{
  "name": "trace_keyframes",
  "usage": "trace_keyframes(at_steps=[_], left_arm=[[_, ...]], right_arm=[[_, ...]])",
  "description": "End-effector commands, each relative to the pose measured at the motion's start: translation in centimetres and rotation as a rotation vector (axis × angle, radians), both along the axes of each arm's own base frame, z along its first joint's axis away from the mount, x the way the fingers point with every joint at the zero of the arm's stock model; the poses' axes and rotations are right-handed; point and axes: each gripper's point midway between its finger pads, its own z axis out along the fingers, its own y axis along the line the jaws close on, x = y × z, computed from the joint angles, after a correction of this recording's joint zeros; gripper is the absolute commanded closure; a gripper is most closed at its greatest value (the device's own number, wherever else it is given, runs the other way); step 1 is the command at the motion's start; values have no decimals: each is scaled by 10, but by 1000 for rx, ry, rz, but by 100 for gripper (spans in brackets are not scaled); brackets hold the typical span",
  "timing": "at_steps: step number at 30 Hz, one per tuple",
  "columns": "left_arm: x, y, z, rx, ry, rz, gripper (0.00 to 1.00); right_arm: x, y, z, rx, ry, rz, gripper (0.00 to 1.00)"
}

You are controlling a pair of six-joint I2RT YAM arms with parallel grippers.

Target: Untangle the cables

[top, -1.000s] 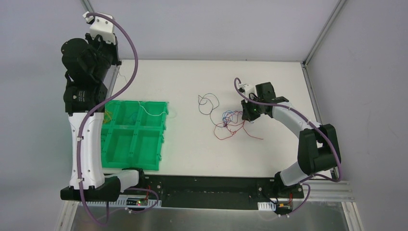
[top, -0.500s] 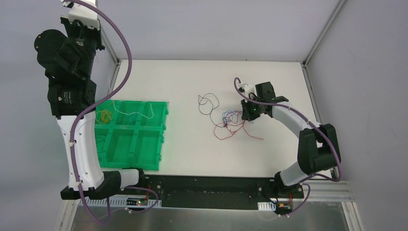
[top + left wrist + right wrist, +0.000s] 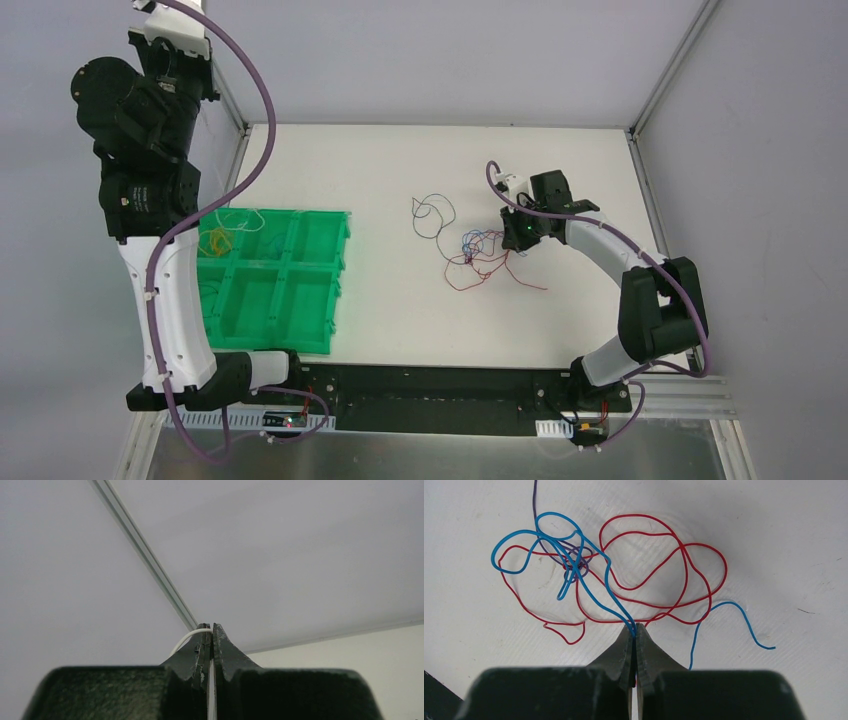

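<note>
**Top view:** we are viewing the cables (image 3: 478,255) lying tangled mid-table (image 3: 400,320), well apart from the green tray (image 3: 270,340).

**Left wrist:** we are viewing the left gripper (image 3: 210,630) pinching a white wire (image 3: 186,637).

**Right wrist:** we are viewing the right gripper (image 3: 636,630) pinching a blue wire (image 3: 555,515) at the tangle.

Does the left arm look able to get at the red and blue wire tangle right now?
Probably not. The left gripper is raised far left, beyond the green tray, shut on a white wire; the right gripper sits at the tangle, pinching a blue wire.
</note>
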Motion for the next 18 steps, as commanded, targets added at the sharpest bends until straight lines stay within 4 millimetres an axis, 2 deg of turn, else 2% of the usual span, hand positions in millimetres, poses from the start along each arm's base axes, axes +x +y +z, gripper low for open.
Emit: trace_keyframes(at_steps=[1,6,12,18], left_arm=[[-15,-5,36,-9,-115,-31,100],[-15,-12,48,-25,-144,-72,100],[-6,-28,40,-82,-119,-169,100],[2,-35,38,-106,-109,-210,100]], right_arm=[[4,7,14,25,-21,10,100],[4,7,13,26,-19,10,100],[4,7,13,26,-23,7,100],[3,6,12,26,-24,6,100]])
